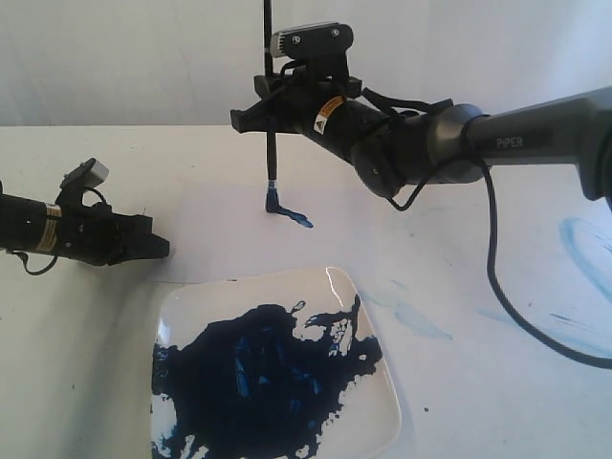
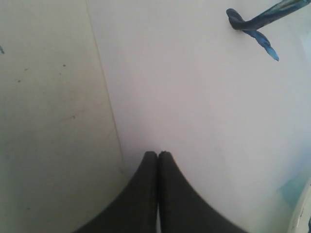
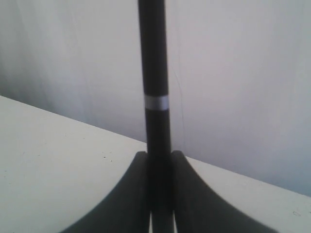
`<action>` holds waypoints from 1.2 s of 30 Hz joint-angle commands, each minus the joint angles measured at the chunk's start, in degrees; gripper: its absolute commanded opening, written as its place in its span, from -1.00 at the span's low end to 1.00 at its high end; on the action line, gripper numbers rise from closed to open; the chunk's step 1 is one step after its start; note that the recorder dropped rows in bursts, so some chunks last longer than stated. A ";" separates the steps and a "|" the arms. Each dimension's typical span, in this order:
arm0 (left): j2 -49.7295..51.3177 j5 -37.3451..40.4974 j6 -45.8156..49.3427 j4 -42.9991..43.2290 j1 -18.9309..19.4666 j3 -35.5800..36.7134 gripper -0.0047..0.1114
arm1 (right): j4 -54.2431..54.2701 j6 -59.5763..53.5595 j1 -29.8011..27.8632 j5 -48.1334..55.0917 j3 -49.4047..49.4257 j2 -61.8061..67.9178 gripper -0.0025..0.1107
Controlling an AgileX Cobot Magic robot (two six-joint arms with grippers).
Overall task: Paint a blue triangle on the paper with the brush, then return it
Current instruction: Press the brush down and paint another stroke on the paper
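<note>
1. Exterior view: the brush [image 1: 272, 158] is held upright by the right gripper [image 1: 268, 113], far from the plate and near the middle of the scene.
2. The right gripper's fingers are closed tight on the black handle. This is seen best in the right wrist view, where the brush [image 3: 154, 73] stands between the two fingers of the right gripper [image 3: 160, 160].
3. The blue tip of the brush is pressed down on the paper [image 1: 229, 229] and is bent a little.
4. One short blue stroke [image 1: 295, 217] is seen on the paper, just right of the brush tip.
5. The left gripper [image 1: 158, 247] is held low at the left side of the scene.
6. In the left wrist view the left gripper [image 2: 158, 155] is seen with its two fingers pressed together and nothing between them.
7. These fingers are placed over the paper [image 2: 194, 107], just inside its left edge. It cannot be told if the paper is touched.
8. The brush [image 2: 265, 17] and the blue stroke [image 2: 267, 46] are seen well apart from the left gripper.
9. A white plate [image 1: 368, 382] is set on the table [image 1: 76, 363] on the near side.
10. A big dark paint puddle [image 1: 258, 373] is spread over the plate.
11. Pale blue smears [image 1: 421, 320] are seen on the table, right of the plate.
</note>
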 commanded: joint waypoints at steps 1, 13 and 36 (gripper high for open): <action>0.56 1.25 -0.09 1.39 0.23 0.15 -0.92 | -0.43 2.42 -0.34 0.73 -0.05 -0.24 -0.96; 0.56 1.39 -0.09 1.39 0.23 0.15 -0.92 | -8.98 11.22 -0.34 0.89 -0.05 -0.24 -0.96; 0.56 1.66 -0.09 1.39 0.23 0.15 -0.92 | -22.21 25.63 0.83 -1.18 -0.05 -1.35 -0.96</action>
